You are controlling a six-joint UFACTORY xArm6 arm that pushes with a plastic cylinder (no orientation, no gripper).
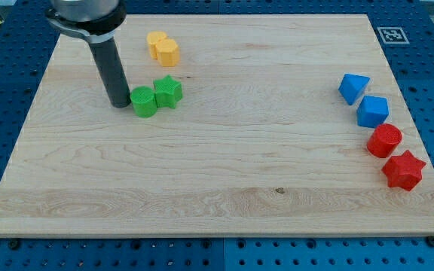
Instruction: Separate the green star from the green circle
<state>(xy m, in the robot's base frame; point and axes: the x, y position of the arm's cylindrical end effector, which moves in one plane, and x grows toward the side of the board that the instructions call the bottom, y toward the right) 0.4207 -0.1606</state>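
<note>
The green circle [143, 102] and the green star [168, 92] sit touching each other in the upper left part of the wooden board [217, 173]. The star is to the right of the circle and slightly higher. My tip [118, 104] rests on the board right against the circle's left side, with the dark rod rising above it toward the view's top left.
Two yellow blocks [163, 48] lie together above the green pair, near the board's top edge. Along the right edge run a blue triangle-like block [353, 87], a blue cube [372, 111], a red circle [384, 141] and a red star [403, 170].
</note>
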